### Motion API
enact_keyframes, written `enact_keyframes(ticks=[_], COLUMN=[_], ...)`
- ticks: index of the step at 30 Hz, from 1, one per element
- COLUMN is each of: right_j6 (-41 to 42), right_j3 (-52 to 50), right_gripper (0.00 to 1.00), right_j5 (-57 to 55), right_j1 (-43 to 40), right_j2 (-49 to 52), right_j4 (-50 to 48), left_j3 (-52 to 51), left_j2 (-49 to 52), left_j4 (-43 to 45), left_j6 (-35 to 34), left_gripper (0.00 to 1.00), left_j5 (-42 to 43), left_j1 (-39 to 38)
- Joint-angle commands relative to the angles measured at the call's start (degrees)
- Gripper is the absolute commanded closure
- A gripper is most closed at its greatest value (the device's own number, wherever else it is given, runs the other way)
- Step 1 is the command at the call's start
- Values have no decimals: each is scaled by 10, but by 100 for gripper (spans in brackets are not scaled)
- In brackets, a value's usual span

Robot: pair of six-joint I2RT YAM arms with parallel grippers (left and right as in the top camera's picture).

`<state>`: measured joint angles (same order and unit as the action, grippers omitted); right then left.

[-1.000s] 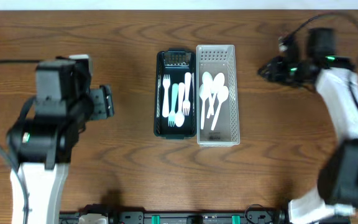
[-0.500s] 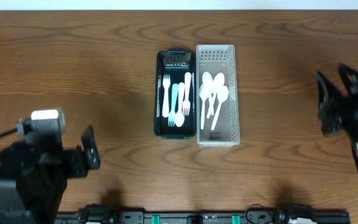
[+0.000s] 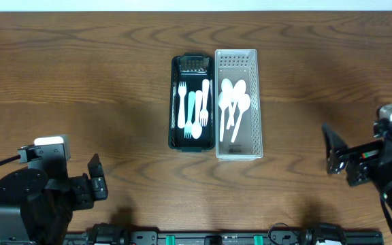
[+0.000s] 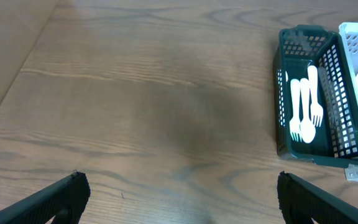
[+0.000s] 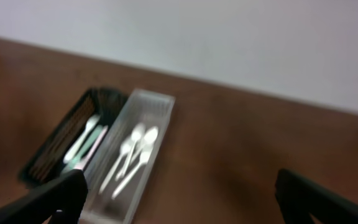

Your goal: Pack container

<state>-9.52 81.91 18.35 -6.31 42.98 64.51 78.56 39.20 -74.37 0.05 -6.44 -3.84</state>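
A dark green basket (image 3: 174, 109) with several white and pale green forks (image 3: 194, 109) stands at the table's middle. Touching its right side is a white basket (image 3: 256, 102) with several white spoons (image 3: 233, 105). Both baskets show in the left wrist view, dark basket (image 4: 281, 106) and white basket (image 4: 353, 37), and blurred in the right wrist view, dark basket (image 5: 48, 155) and white basket (image 5: 157, 134). My left gripper (image 3: 97, 180) sits open at the near left, fingers wide apart (image 4: 179, 199) with nothing between them. My right gripper (image 3: 332, 153) is open at the near right, empty (image 5: 179, 199).
The wooden table (image 3: 80, 68) stretches bare to both sides of the baskets. A black rail with connectors (image 3: 209, 238) runs along the front edge. A pale wall (image 5: 229, 37) stands behind the table's far edge.
Both arms have pulled back from the table's middle height to the near edge, the left to the near left and the right to the near right. Both grippers have opened wider.
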Motion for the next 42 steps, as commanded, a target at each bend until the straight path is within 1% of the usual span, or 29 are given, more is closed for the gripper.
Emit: enact_keyframes(ticks=[1, 5, 10, 13, 17, 22, 25, 28, 33, 37, 42], right_j6=[-4, -4, -4, -4, -13, -13, -29, -43, -42, -42, -43], right_j3=[-1, -1, -1, -1, -1, -2, -13, -68, -242, -379, -501], right_gripper=[1, 1, 1, 1, 1, 1, 1, 1, 1, 1, 1], right_j5=[-3, -3, 36, 35, -31, -38, -72, -92, -84, -75, -74], right_j1=[1, 2, 10, 10, 10, 10, 10, 10, 11, 11, 11], right_j2=[-2, -2, -2, -2, -2, -2, -14, -52, -154, -225, -281], right_j4=[29, 73, 82, 82, 88, 90, 68, 18, -80, -129, -172], left_j3=[5, 5, 5, 5, 5, 5, 5, 5, 5, 5, 5], left_j2=[-1, -1, -1, -1, -1, -1, -1, -1, -1, -1, -1], left_j4=[0, 0, 0, 0, 0, 0, 0, 0, 0, 0, 0], left_j6=[3, 3, 3, 3, 3, 3, 3, 3, 3, 3, 3], left_gripper=[2, 2, 2, 2, 2, 2, 2, 2, 2, 2, 2], left_j5=[-9, -9, -9, -9, -9, -9, -9, -9, -9, -9, -9], left_j1=[3, 3, 3, 3, 3, 3, 3, 3, 3, 3, 3])
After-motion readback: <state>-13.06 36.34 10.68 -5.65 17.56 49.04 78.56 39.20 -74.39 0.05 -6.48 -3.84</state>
